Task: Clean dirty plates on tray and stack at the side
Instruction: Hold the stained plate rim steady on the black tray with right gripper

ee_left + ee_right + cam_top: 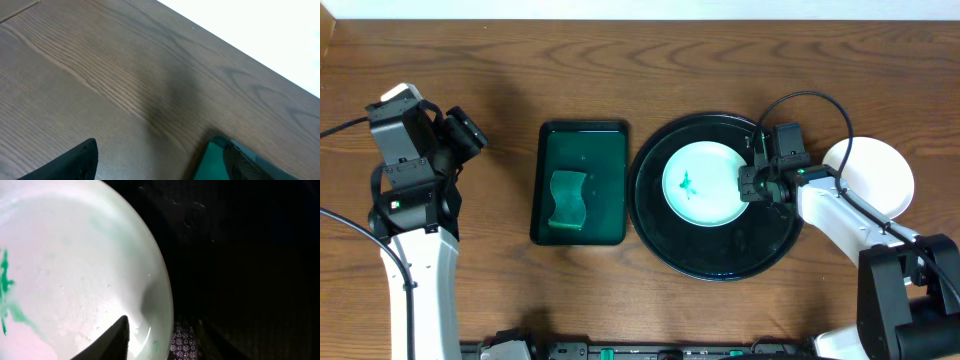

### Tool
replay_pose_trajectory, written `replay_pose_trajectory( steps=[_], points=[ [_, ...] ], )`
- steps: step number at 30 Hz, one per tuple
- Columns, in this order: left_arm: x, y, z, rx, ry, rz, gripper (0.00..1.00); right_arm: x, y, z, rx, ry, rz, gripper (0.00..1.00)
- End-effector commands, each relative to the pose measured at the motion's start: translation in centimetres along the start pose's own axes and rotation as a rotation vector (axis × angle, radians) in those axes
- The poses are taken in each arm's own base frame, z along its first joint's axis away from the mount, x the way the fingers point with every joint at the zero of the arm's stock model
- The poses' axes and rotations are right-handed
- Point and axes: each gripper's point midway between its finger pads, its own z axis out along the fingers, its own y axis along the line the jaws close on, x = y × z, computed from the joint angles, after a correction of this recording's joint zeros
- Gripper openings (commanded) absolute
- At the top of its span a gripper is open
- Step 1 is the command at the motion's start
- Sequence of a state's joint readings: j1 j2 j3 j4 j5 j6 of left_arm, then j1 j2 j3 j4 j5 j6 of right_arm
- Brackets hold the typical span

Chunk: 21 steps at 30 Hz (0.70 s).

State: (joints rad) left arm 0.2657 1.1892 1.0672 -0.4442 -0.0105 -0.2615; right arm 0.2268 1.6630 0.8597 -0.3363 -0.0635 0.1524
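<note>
Item: smeared plate [705, 185], centre of the black tray [665, 240], green mark unwiped; I judge its cleaning and stacking not yet done.
Right tool [757, 182]: jaws astride the plate's right rim; I cannot tell whether they grip it.
Side plate [882, 172]: on the surface [620, 60] right of the tray, looks clean; I count it finished.
Third plate: I see none.
Left tool [468, 135]: wide open, empty, far left.
Sponge [568, 200]: lying in the green tray [582, 132].

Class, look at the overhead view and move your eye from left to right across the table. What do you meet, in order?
In order: left gripper → dark green rectangular tray → round black tray → white plate at the far right.
</note>
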Motion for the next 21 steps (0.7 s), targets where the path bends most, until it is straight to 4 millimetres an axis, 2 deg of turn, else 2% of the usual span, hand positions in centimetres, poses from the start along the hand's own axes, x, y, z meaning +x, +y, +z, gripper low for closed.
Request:
replay_pose_trajectory(
  steps=[1, 4, 6, 9, 12, 21],
  points=[
    [-0.1, 0.3, 0.0, -0.012, -0.005, -0.004, 0.8, 0.4, 0.0, 0.7, 0.008, 0.009, -0.012, 0.37],
    [-0.1, 0.3, 0.0, -0.012, -0.005, -0.004, 0.8, 0.3, 0.1, 1.1, 0.007, 0.006, -0.012, 0.29],
    [-0.1, 0.3, 0.0, -0.012, -0.005, -0.004, 0.8, 0.3, 0.0, 1.2, 0.007, 0.006, -0.012, 0.16],
    [-0.1, 0.3, 0.0, -0.012, -0.005, -0.004, 0.8, 0.3, 0.1, 1.2, 0.007, 0.005, -0.013, 0.02],
    [-0.1, 0.3, 0.0, -0.012, -0.005, -0.004, 0.8, 0.3, 0.1, 1.0, 0.006, 0.005, -0.009, 0.01],
    [-0.1, 0.3, 0.0, -0.012, -0.005, -0.004, 0.8, 0.8, 0.1, -1.8, 0.01, 0.017, 0.137, 0.01]
  ],
)
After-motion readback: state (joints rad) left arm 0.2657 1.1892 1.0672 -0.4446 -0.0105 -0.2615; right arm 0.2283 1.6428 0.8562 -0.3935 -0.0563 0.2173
